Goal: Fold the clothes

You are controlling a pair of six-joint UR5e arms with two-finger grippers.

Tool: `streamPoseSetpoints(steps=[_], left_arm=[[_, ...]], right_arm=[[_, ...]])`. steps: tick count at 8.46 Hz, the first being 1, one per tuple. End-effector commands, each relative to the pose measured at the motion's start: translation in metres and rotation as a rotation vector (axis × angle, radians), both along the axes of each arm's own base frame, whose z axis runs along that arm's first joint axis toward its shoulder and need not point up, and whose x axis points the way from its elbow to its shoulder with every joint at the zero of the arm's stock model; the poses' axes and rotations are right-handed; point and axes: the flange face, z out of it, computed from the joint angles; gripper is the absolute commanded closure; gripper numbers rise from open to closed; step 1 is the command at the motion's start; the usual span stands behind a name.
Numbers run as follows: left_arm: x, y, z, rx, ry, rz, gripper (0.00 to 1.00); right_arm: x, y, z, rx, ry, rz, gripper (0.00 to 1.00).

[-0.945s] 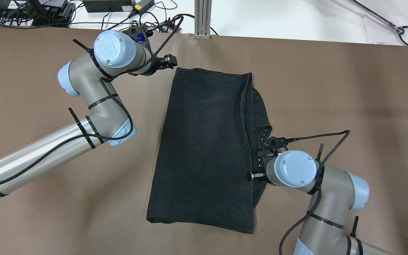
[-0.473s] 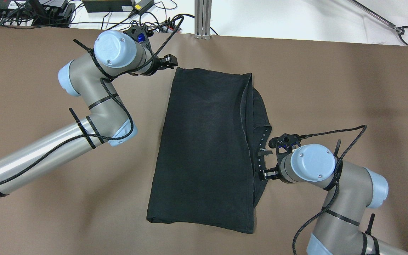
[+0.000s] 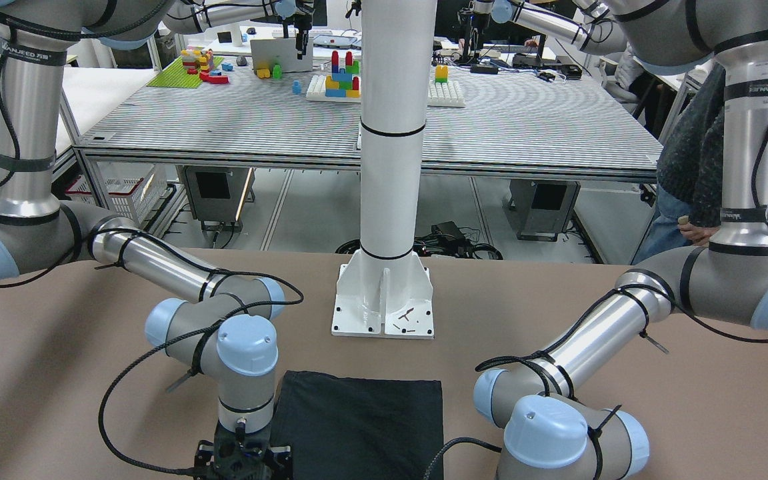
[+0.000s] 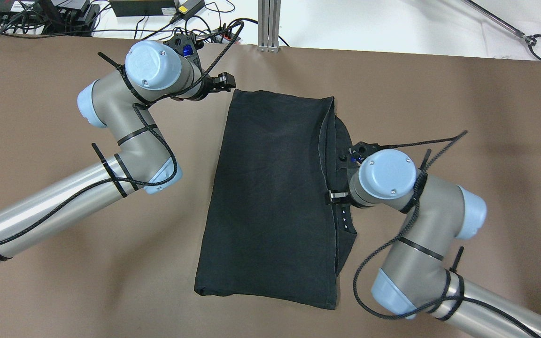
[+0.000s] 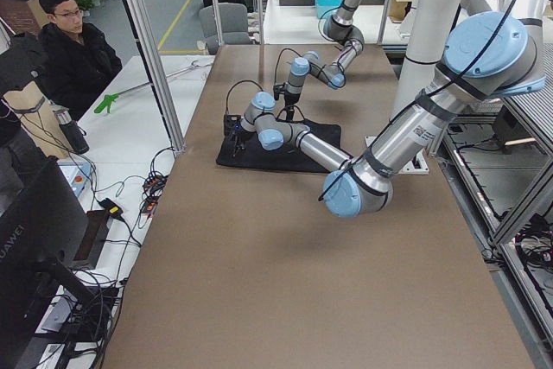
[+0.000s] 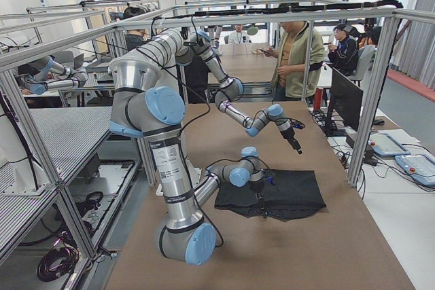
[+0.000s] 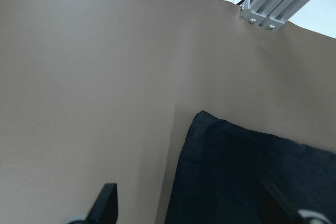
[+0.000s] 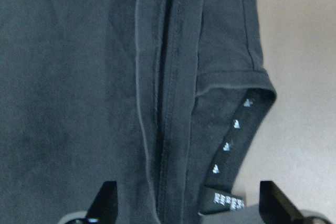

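Right gripper [image 8: 189,211] has slid forward along the folded black garment's [image 4: 275,188] right edge, fingers apart, empty; left gripper [image 4: 221,84], likewise spread, unmoved beside its far-left corner; garment flat on the table [image 4: 439,117], next fold pending.

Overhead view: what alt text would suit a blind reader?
A folded black garment lies flat on a brown table. The left hand sits by its far left corner; the right arm reaches over its right edge.
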Motion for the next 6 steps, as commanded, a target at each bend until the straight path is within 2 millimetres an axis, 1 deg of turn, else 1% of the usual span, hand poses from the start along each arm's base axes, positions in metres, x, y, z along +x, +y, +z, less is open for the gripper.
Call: streamPoseSetpoints(steps=[1, 2, 3, 4, 5, 6], left_arm=[[0.001, -0.001, 0.004, -0.005, -0.005, -0.001, 0.06], [0.0, 0.0, 0.007, -0.005, -0.007, -0.001, 0.06], [0.001, -0.001, 0.008, -0.007, -0.009, 0.0, 0.06], [0.001, -0.001, 0.008, -0.007, -0.009, 0.0, 0.06], [0.002, 0.0, 0.008, -0.007, -0.009, 0.001, 0.06], [0.006, 0.005, 0.004, -0.003, -0.003, 0.007, 0.06]], right_arm=[[-0.033, -0.048, 0.014, 0.006, -0.021, 0.047, 0.05], [-0.014, -0.074, 0.027, 0.017, -0.026, 0.083, 0.05], [-0.005, -0.088, 0.04, 0.012, -0.004, 0.092, 0.05], [0.016, -0.103, 0.043, 0.042, 0.003, 0.073, 0.05], [0.028, -0.101, 0.075, 0.043, 0.028, 0.049, 0.05], [0.041, -0.086, 0.073, 0.085, -0.035, 0.055, 0.05]])
